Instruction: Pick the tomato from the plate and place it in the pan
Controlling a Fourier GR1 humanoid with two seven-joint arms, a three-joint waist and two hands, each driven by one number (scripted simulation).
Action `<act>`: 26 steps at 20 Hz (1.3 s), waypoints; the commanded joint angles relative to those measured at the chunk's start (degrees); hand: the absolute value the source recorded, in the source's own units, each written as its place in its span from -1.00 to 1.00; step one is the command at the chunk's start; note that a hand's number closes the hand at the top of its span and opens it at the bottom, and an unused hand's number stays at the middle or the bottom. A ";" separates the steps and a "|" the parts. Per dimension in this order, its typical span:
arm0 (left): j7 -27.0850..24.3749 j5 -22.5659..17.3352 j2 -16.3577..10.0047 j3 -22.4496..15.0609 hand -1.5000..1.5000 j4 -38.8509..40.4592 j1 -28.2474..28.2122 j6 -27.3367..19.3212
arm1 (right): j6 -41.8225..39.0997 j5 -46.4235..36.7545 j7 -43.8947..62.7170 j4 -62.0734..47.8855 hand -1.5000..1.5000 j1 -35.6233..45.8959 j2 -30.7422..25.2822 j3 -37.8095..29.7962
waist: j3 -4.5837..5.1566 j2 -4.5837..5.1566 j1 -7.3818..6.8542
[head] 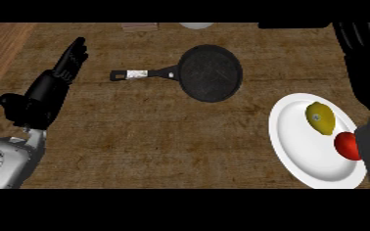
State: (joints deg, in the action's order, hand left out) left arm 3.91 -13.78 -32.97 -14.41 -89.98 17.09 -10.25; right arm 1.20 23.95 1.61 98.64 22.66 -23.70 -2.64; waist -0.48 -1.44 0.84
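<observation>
A red tomato (346,145) lies on the right side of a white plate (296,142), just below a yellow lemon (321,117). The black pan (210,73) sits empty in the middle of the counter, its handle (141,74) pointing left. My right hand (356,63) shows along the view's right edge, largely cut off. Its fingers stretch straight up past the plate, and a black part of it (362,142) overlaps the tomato's right side. My left hand (51,85) rests open at the left with fingers up, close to the pan's handle and far from the plate.
The wooden counter's far edge carries a white round object (196,25), a small pale block (139,27) and a dark object (292,25). A lighter wood strip (13,39) runs along the left. Bare counter lies between pan and plate.
</observation>
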 commanded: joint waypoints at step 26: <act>9.41 0.79 -1.30 6.17 0.00 14.00 -9.31 -4.40 | -56.87 13.36 -9.09 -44.07 -1.00 -14.03 -28.88 -24.11 | 0.21 1.98 -2.59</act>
State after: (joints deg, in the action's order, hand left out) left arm 11.61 -12.51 -33.41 -8.43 -75.03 7.01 -15.94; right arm -51.52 44.16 -6.59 56.35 6.63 -45.63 -26.94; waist -0.25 0.54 -0.71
